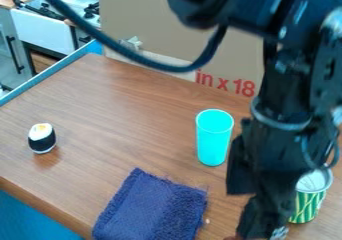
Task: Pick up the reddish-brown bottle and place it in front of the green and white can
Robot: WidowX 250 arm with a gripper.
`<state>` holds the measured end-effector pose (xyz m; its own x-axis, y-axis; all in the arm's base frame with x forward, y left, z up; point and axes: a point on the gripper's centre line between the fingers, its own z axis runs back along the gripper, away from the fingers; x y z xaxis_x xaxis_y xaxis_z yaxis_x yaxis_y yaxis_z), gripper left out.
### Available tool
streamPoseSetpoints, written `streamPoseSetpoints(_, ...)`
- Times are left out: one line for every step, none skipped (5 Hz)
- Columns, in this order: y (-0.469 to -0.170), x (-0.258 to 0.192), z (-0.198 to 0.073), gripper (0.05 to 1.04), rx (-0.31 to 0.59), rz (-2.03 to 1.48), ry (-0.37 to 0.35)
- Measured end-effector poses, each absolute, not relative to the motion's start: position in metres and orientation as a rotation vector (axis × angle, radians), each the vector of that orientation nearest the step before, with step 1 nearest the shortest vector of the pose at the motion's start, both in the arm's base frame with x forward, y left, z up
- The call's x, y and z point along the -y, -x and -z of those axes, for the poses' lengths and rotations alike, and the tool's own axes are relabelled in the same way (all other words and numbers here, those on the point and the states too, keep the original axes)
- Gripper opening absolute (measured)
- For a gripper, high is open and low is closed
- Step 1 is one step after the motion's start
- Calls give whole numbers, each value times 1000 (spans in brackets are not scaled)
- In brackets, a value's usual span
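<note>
Turquoise cup (214, 141) stands upright on the brown wooden table (120, 104), near the middle of our view and a little towards four o'clock. We see the black gripper (247, 212) at five o'clock from the cup, hanging down from the arm (280, 79), which comes in from the top right. Its fingers are spread, with a gap between them, and we make out nothing pinched there. The upper finger lies just beside the cup's right side as we look at it, but we cannot tell whether the two touch.

At four o'clock from the cup we find a can (308, 199) with green and yellowish stripes and a pale top, partly hidden behind the gripper. A dark blue cloth (152, 206) with a rough, looped pile lies at seven o'clock, reaching the bottom edge. Well apart at nine o'clock, a small sushi-like piece (42, 139) stands upright, black around its side and white on top with a touch of yellow.

At twelve o'clock a large cardboard box (180, 29) with red print rises behind the table, and a dark cable (143, 59) loops in front of it. Beyond, at ten to eleven o'clock, we see a white stove (75, 1) with black parts.
</note>
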<state>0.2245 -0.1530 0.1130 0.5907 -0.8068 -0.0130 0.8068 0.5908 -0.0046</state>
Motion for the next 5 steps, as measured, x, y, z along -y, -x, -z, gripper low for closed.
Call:
streamPoseSetpoints(-235,141,-136,1005,13,856,32)
streamPoseSetpoints(-235,106,-147,1001,-52,738,2)
streamPoseSetpoints(-239,61,-150,1001,-101,501,-8)
streamPoseSetpoints(-244,45,-140,1001,-122,363,-10)
streamPoseSetpoints(-241,42,-133,1001,-136,290,-30)
